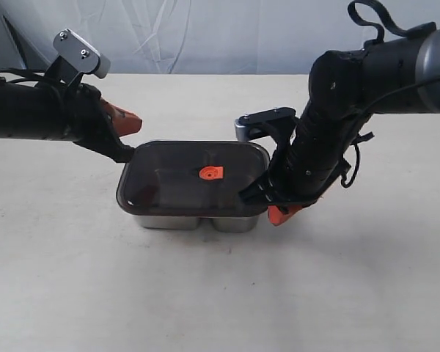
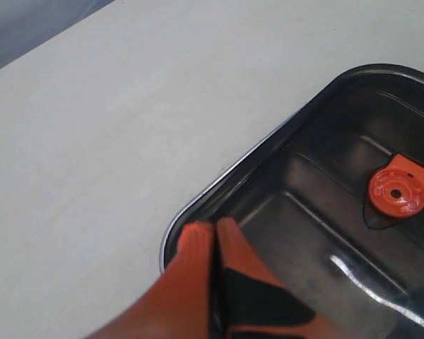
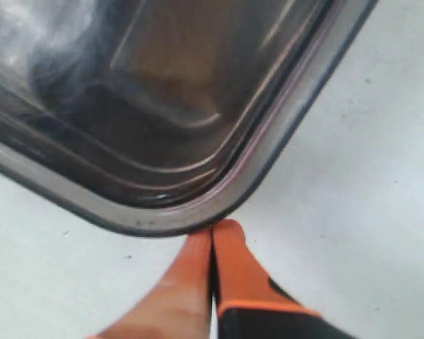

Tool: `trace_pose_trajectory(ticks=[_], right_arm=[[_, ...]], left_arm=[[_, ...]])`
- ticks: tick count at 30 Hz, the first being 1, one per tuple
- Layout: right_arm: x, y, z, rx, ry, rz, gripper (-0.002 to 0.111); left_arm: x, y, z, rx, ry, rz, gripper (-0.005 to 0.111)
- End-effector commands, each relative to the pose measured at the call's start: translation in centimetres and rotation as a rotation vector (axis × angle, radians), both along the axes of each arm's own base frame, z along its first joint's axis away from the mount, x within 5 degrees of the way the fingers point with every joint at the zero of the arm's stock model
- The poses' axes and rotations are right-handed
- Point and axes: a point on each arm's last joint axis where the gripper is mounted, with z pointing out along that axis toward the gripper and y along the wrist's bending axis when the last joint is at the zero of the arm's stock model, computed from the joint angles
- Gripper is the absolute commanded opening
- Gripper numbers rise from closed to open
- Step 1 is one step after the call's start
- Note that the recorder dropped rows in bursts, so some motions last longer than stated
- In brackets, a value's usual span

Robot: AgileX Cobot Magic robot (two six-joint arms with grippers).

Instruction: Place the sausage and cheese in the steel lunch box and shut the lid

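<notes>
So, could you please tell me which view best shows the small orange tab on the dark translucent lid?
The left wrist view: the small orange tab appears close, round centre distinct. The exterior view shows it tiny at the middle of the lid. The right wrist view shows only a lid corner.

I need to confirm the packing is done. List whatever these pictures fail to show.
- Sausage and cheese: unseen in every view; the dark lid hides the inside of the steel lunch box.
- Lid's near right corner: exterior view, the right arm covers it, so seating is unclear.
- Much of the lid: left wrist view, beyond the frame edge.
</notes>
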Motion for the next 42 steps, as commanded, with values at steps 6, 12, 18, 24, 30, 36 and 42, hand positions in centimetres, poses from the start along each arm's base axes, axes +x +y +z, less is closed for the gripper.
trace_pose_trajectory(ticks=[6, 12, 18, 24, 30, 36, 42], right_arm=[[-1.0, -0.8, 1.1, -0.048, 0.055, 0.041, -0.001], [-0.5, -0.5, 1.6, -0.007, -0.012, 0.012, -0.001], [0.2, -0.2, 0.8, -0.001, -0.049, 0.009, -0.001], [0.6, 0.2, -0.5, 0.003, -0.05, 0.029, -0.001], [0.5, 0.3, -0.7, 0.01, -0.042, 0.042, -0.001], [0.3, 0.7, -0.6, 0.052, -0.036, 0.108, -0.001], [-0.5, 0.2, -0.5, 0.002, 0.046, 0.137, -0.001]], left_arm=[[-0.3, -0.2, 0.2, -0.019, 0.017, -0.014, 0.0], [-0.5, -0.1, 0.0, 0.005, 0.032, -0.029, 0.0], [-0.5, -0.1, 0.0, -0.006, 0.043, -0.019, 0.0], [-0.5, -0.1, 0.0, -0.007, 0.043, -0.02, 0.0], [-0.5, -0.1, 0.0, -0.007, 0.043, -0.02, 0.0], [-0.5, -0.2, 0.0, -0.009, 0.044, -0.022, 0.0], [-1.0, -0.6, 0.0, -0.02, 0.058, -0.097, 0.0]])
